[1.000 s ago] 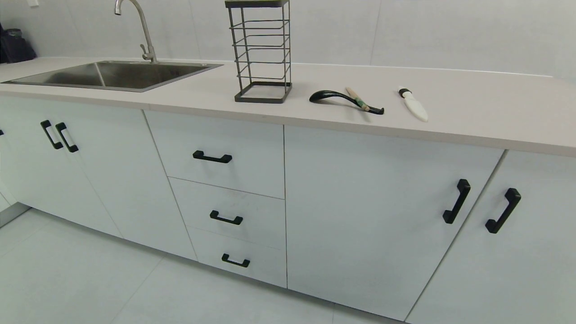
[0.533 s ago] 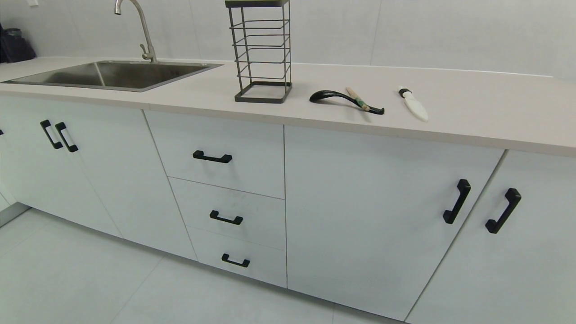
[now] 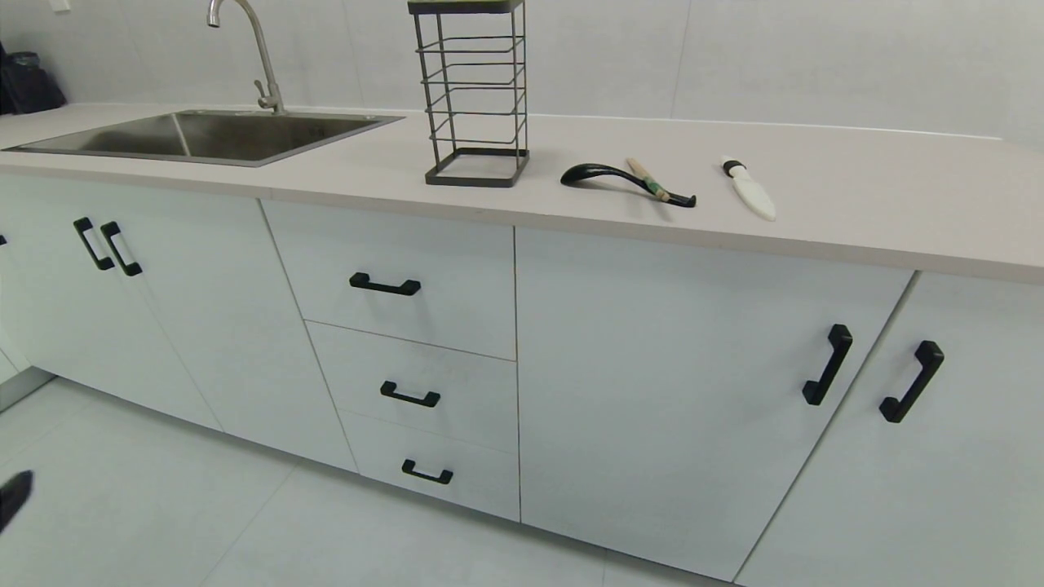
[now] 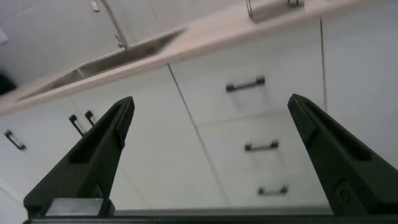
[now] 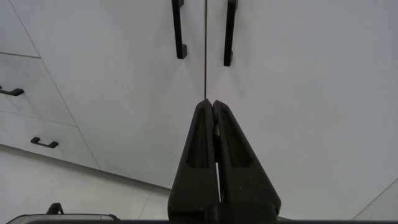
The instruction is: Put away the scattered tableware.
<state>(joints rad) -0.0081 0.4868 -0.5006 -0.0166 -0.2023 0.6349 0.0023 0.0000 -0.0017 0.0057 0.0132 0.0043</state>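
On the countertop (image 3: 881, 187) lie a black ladle (image 3: 608, 174), a wooden-handled utensil with a green band (image 3: 647, 179) crossing the ladle's handle, and a white knife with a black collar (image 3: 752, 194). A tall black wire rack (image 3: 475, 98) stands left of them. My left gripper (image 4: 211, 102) is open with nothing in it, low in front of the drawers (image 4: 245, 85). A dark part of that arm (image 3: 12, 497) shows at the lower left edge of the head view. My right gripper (image 5: 212, 109) is shut on nothing, facing two cabinet door handles (image 5: 179, 31).
A steel sink (image 3: 204, 134) with a curved faucet (image 3: 249, 49) is set in the counter's left end. Below are three drawers (image 3: 404, 342) and cabinet doors with black handles (image 3: 828, 365). Grey tiled floor (image 3: 163, 505) lies open in front.
A dark part of my left arm has come into the head view at its lower left edge. The tableware and rack have not moved.
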